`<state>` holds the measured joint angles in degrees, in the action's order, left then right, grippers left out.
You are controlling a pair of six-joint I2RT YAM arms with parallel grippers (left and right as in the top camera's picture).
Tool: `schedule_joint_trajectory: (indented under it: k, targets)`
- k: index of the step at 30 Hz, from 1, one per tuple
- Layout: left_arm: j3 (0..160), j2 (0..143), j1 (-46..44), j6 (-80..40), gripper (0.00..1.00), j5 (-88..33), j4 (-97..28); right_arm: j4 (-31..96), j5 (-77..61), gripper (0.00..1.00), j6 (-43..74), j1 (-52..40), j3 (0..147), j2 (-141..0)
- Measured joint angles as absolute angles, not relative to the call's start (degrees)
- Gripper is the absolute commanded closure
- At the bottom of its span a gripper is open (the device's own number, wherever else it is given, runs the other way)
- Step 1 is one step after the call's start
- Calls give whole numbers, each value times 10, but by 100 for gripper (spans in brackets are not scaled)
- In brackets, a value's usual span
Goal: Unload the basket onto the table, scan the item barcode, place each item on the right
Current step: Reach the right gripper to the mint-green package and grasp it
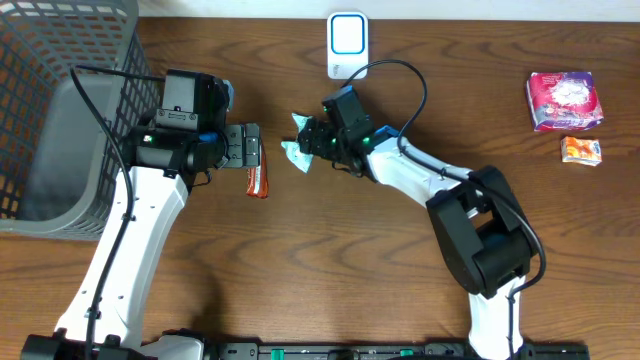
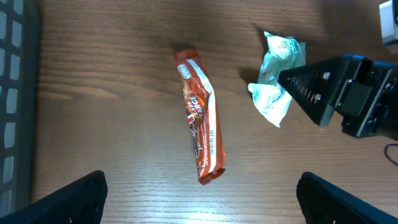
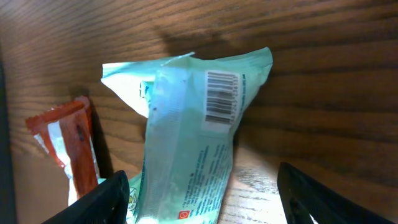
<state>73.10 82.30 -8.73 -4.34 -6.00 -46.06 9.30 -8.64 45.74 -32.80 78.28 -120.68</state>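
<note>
A teal packet (image 1: pixel 296 152) lies on the wooden table, and in the right wrist view its barcode (image 3: pixel 222 93) faces up on the packet (image 3: pixel 193 137). My right gripper (image 3: pixel 202 199) straddles its near end with jaws apart: the left finger (image 3: pixel 106 199) is close against the packet, while the right finger (image 3: pixel 311 193) stands clear of it. A red candy bar (image 2: pixel 202 127) lies to the packet's left. My left gripper (image 2: pixel 199 202) hovers wide open over the bar's far end with nothing between its fingers. The white scanner (image 1: pixel 347 45) stands at the table's far edge.
A grey mesh basket (image 1: pixel 60 110) fills the far left corner. A pink packet (image 1: pixel 565 100) and a small orange packet (image 1: pixel 581 150) lie at the far right. The right arm's black cable (image 1: pixel 405 75) loops near the scanner.
</note>
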Motion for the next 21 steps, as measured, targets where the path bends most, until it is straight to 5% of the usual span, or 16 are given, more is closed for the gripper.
schedule_joint_trajectory:
  k: [5, 7, 11, 12, 15, 21]
  targets:
    - [731, 823, -87, -43, 2, -60, -461, 58, -65, 8, 466, -346, 783, -1219]
    - [731, 823, -87, -43, 2, -60, -461, 42, -61, 21, 462, -352, 784, -1224]
    - [731, 823, -87, -43, 2, -60, -461, 54, -54, 74, 461, -358, 784, -1230]
    - [731, 823, -87, -43, 2, -60, -461, 61, -51, 79, 460, -359, 784, -1231]
    - [731, 823, -87, -43, 2, -60, -461, 77, -49, 86, 453, -357, 784, -1231]
    - [731, 823, -87, -43, 2, -60, -461, 176, -18, 81, 379, -342, 785, -1197]
